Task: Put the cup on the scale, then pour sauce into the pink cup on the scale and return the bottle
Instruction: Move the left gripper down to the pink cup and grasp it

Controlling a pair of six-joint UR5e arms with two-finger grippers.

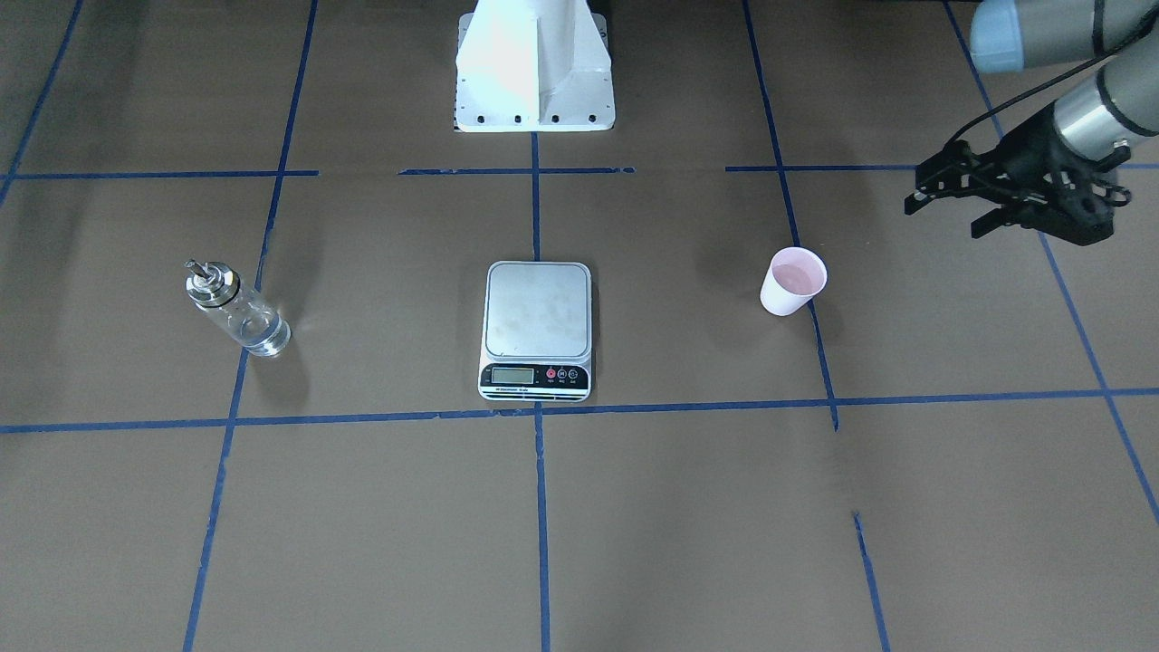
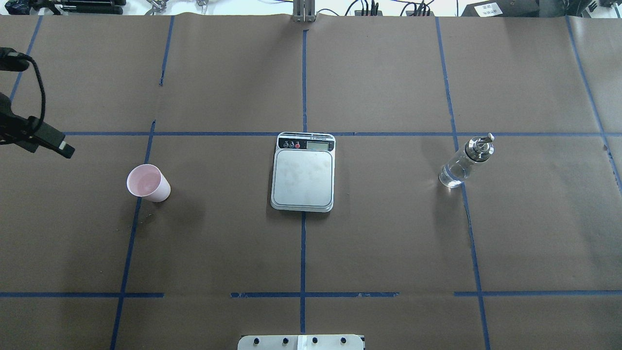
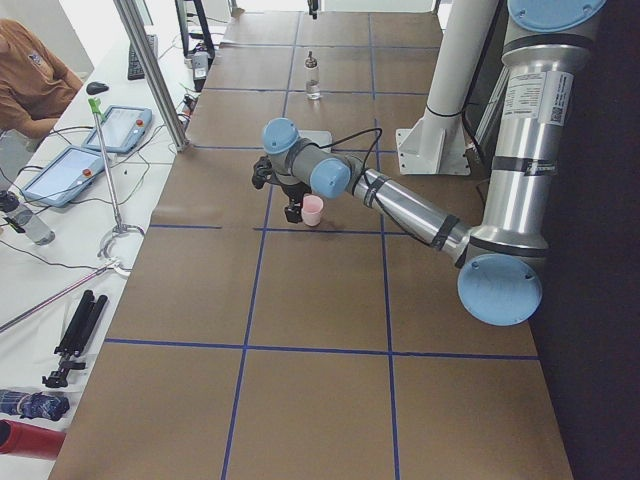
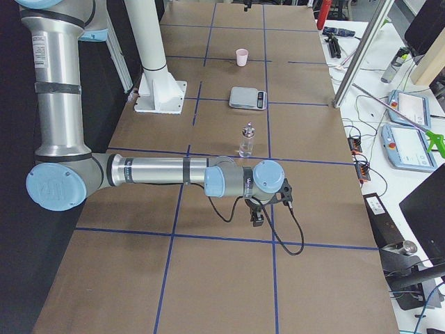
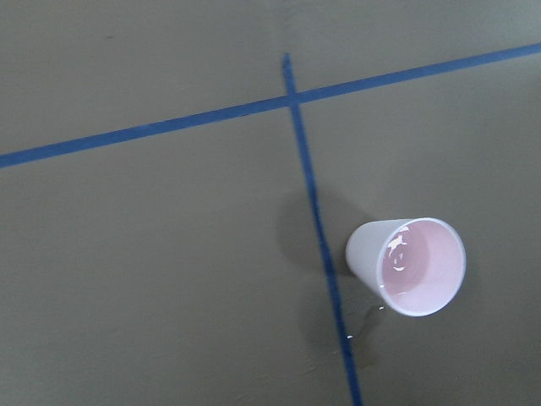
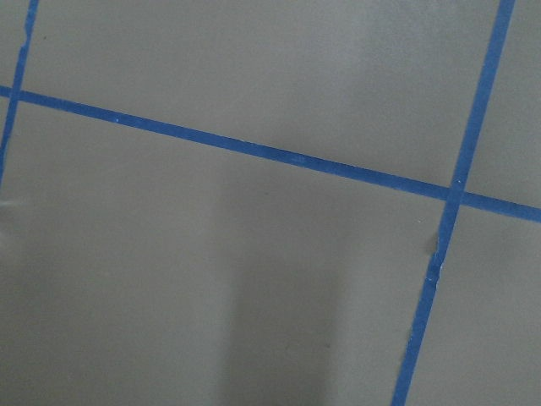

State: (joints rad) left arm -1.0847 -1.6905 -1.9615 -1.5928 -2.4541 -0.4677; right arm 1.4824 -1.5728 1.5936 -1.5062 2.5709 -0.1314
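Observation:
The pale pink cup (image 1: 793, 282) stands upright on the brown table, toward my left side; it also shows in the overhead view (image 2: 147, 183) and the left wrist view (image 5: 408, 266). The silver-grey scale (image 1: 537, 326) lies at the centre with nothing on its platform (image 2: 303, 171). The clear glass bottle (image 1: 235, 311) with its metal cap stands on my right side (image 2: 464, 163). My left gripper (image 1: 951, 208) is open and empty, above the table, outward of the cup and apart from it. My right gripper (image 4: 257, 212) shows only in the exterior right view, short of the bottle; it is open.
The white robot base (image 1: 534, 63) stands at the table's near-robot edge, behind the scale. Blue tape lines (image 2: 303, 87) grid the brown surface. A side table with tablets (image 3: 120, 125) and a seated person (image 3: 30, 80) lie beyond the table's far edge.

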